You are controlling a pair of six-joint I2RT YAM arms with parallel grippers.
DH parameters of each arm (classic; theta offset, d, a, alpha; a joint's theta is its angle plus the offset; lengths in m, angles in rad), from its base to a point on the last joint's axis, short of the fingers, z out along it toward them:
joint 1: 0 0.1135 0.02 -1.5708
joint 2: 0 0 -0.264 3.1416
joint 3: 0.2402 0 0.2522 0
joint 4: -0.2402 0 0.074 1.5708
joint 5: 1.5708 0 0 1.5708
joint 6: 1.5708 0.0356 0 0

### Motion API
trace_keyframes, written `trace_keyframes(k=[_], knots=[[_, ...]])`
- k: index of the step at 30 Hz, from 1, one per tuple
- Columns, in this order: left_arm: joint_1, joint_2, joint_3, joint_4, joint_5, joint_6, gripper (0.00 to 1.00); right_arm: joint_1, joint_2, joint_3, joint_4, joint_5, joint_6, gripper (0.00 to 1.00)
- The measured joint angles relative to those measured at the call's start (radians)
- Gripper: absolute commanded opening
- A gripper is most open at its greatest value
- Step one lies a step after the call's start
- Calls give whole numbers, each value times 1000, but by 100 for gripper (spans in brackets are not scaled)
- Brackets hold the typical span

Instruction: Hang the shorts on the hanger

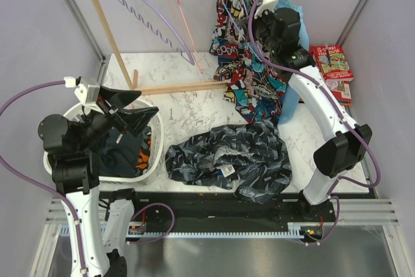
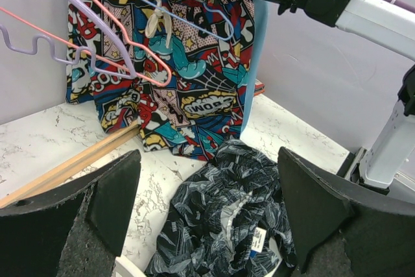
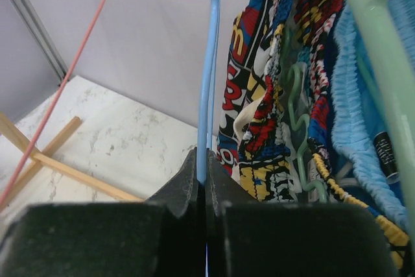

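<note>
The shorts (image 1: 227, 160), dark navy with grey leaf print and a white tag, lie crumpled on the marble table at front centre; they also show in the left wrist view (image 2: 224, 218). The hanger (image 3: 206, 63), thin pale blue wire, hangs at the rail in front of the comic-print garment; it also shows in the left wrist view (image 2: 194, 21). My right gripper (image 3: 201, 160) is shut on the hanger's wire, high at the rail (image 1: 254, 12). My left gripper (image 2: 207, 160) is open and empty, held above the basket and left of the shorts (image 1: 133, 111).
A white laundry basket (image 1: 155, 154) with dark clothes stands at the left. A wooden rack (image 1: 175, 87) holds a lavender hanger (image 1: 155, 21), a pink hanger (image 1: 181, 4), the comic-print garment (image 1: 249, 76) and a light-blue garment (image 1: 292, 95). Red boxes (image 1: 332, 63) lie at the back right.
</note>
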Motion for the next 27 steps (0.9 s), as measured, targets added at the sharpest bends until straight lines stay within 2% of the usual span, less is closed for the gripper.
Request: trace_keyframes(k=[7, 13, 20, 23, 27], knots=[[0, 3, 0, 1, 0, 0, 92, -2, -51, -50, 127, 5, 31, 0], [0, 7, -2, 1, 4, 0, 93, -2, -106, -90, 132, -50, 39, 0], [0, 22, -9, -43, 44, 61, 92, -2, -304, -219, -52, -135, 21, 0], [0, 49, -8, -126, 68, 159, 90, -2, -437, -286, -173, -154, -24, 0], [0, 88, -6, -309, 81, 371, 82, -2, -647, -416, -352, -151, -127, 0]])
